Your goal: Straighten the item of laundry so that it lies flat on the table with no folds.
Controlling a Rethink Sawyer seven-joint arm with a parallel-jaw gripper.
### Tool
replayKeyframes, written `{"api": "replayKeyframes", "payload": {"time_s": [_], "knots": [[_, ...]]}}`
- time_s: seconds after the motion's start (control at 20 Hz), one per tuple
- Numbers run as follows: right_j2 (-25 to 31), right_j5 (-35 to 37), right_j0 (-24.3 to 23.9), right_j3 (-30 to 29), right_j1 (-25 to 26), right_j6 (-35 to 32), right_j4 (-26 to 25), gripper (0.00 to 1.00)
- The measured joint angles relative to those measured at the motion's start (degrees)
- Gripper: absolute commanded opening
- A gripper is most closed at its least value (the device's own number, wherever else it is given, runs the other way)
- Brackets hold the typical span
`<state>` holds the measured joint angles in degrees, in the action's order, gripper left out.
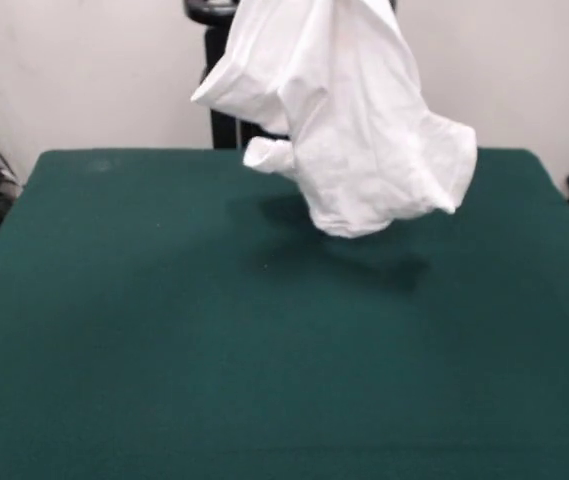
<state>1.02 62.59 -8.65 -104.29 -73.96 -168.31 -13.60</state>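
The T-shirt (349, 120) is hanging bunched in the air above the far middle of the green table (164, 350), its holder being cut off above, so lowering slowly while dragging sideways should spread it.

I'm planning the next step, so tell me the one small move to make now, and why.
Probably lower the shirt slowly toward the table so its bottom edge touches first. It hangs bunched in the air, clear of the cloth, with a shadow beneath it, and whatever holds it is out of view above.
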Motion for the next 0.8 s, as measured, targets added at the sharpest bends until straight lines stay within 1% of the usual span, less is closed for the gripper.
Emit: {"api": "replayKeyframes", "payload": {"time_s": [0.3, 0.45, 0.8], "knots": [[0.12, -0.01, -0.84, -0.66, -0.15, 0.00, -0.01, 0.00], [0.11, -0.01, -1.27, -2.30, -0.59, 0.14, 0.06, 0.00], [0.10, -0.59, -1.26, -9.32, -3.24, 3.56, 3.09, 0.00]]}}
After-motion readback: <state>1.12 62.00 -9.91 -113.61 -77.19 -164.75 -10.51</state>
